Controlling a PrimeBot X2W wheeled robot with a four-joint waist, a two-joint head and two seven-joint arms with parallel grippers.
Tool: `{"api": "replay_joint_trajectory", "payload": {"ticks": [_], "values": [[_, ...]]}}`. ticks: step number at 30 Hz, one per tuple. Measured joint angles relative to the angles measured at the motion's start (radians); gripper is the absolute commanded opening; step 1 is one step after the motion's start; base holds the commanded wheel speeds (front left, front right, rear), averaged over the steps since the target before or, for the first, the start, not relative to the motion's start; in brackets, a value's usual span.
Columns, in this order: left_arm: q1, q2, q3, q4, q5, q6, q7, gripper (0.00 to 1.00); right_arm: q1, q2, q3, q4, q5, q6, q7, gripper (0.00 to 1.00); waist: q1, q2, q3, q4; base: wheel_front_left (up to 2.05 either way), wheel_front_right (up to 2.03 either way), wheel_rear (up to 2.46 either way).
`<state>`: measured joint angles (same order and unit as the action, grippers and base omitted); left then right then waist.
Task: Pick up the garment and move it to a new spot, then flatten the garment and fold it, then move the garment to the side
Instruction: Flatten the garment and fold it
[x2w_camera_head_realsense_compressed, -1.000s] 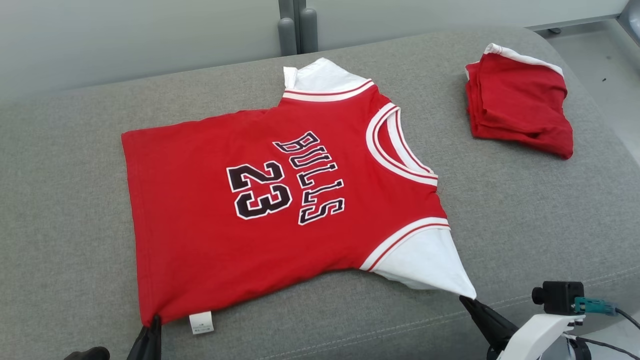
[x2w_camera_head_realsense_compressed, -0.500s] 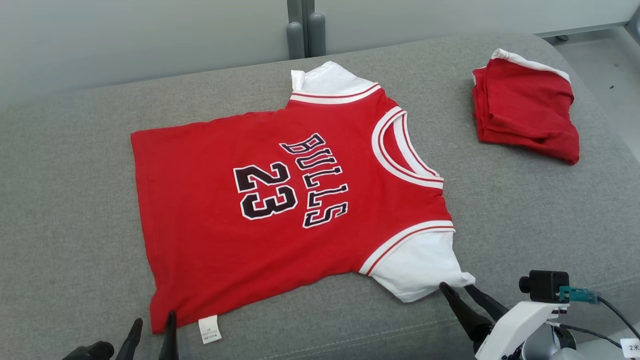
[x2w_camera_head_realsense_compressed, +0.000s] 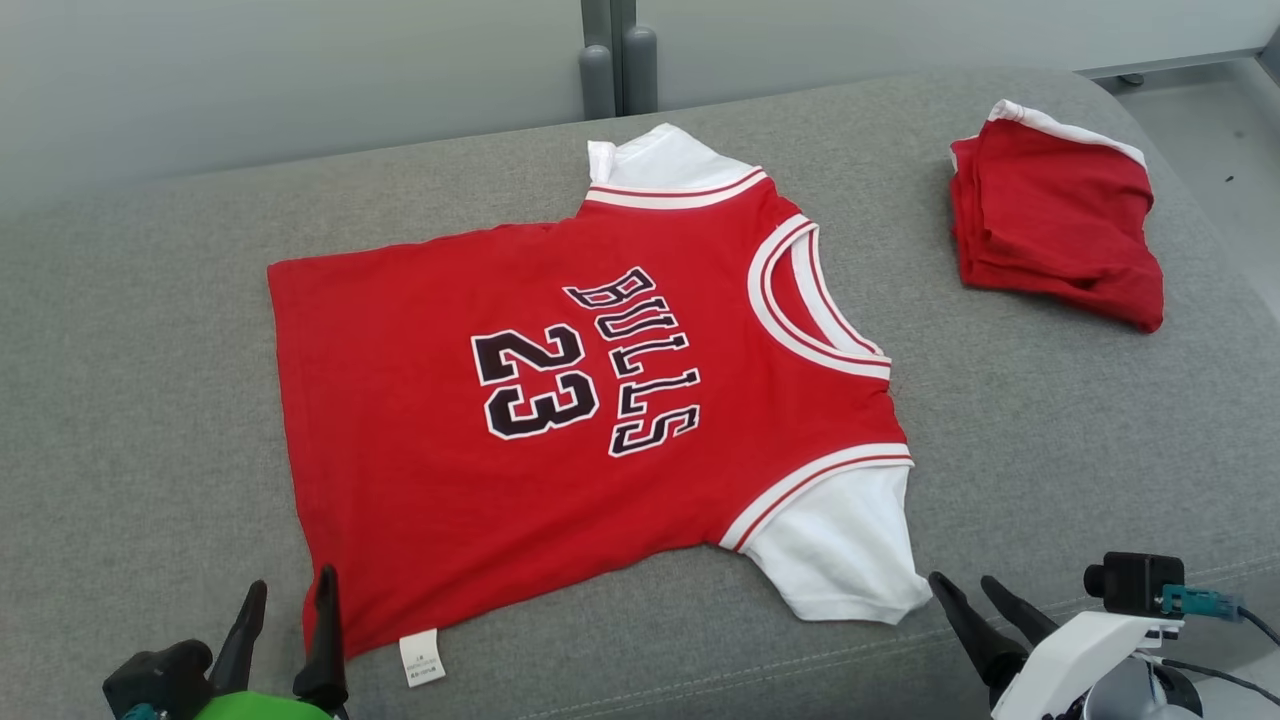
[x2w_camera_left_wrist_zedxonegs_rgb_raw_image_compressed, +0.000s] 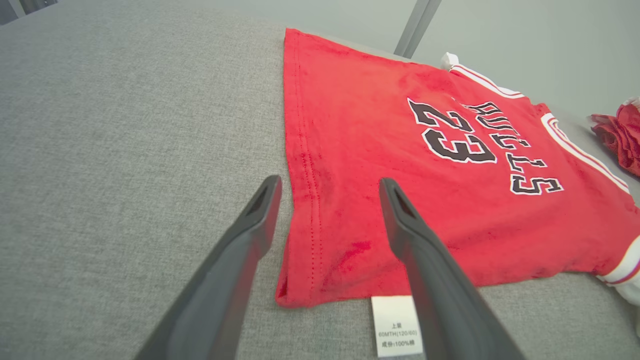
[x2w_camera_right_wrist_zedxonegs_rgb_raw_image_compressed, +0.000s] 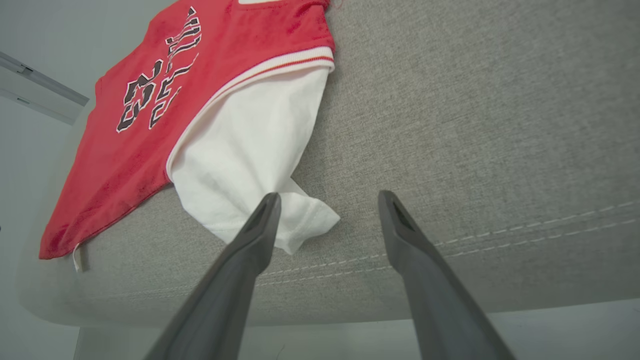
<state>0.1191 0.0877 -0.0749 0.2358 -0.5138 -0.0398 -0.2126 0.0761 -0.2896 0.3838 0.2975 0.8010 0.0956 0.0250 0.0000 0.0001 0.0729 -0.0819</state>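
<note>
Head view: a red short-sleeved jersey (x2w_camera_head_realsense_compressed: 560, 400) with white sleeves and black "BULLS 23" lettering lay spread flat, print side up, across the middle of a grey fabric cushion (x2w_camera_head_realsense_compressed: 1050, 430). Its hem faced the cushion's left end and its neckline the right end. A white care label (x2w_camera_head_realsense_compressed: 421, 657) projected from the near hem corner onto the bare cushion. A folded red garment (x2w_camera_head_realsense_compressed: 1060, 240) with white trim rested near the cushion's far right corner, well apart from the jersey.

The left gripper (x2w_camera_head_realsense_compressed: 291, 580) stood at the cushion's near edge by the jersey's hem corner, released, fingers spread and holding nothing. In the left wrist view one finger lay over bare cushion and the other over the red cloth, straddling the hem. Contact with the cloth could not be determined.

The right gripper (x2w_camera_head_realsense_compressed: 962, 580) stood at the cushion's near edge, just beside the cuff of the near white sleeve (x2w_camera_head_realsense_compressed: 840, 550), also released and empty. In the right wrist view one fingertip overlapped the cuff and the other lay over bare cushion. Whether it touched the cuff could not be determined.
</note>
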Motion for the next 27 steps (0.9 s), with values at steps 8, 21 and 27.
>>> {"api": "replay_joint_trajectory", "payload": {"ticks": [8,21,27], "values": [[-0.053,-0.008,-0.055,-0.054,0.039,-0.013,-0.010,1.00,-0.059,-0.041,-0.049,-0.040,-0.053,-0.009,-0.072,1.00,0.0000,0.0000,-0.022,-0.019,0.00,0.00,0.00],[-0.109,-0.020,-0.101,-0.074,0.098,0.006,-0.018,1.00,-0.167,-0.033,-0.083,-0.091,-0.135,-0.050,-0.188,1.00,0.0000,0.0000,-0.066,-0.006,0.00,0.00,0.00],[-0.115,-0.029,-0.100,-0.083,0.101,0.042,-0.019,1.00,-0.203,-0.014,-0.066,-0.111,-0.204,-0.085,-0.233,1.00,0.0000,0.0000,-0.076,0.015,0.00,0.00,0.00]]}}
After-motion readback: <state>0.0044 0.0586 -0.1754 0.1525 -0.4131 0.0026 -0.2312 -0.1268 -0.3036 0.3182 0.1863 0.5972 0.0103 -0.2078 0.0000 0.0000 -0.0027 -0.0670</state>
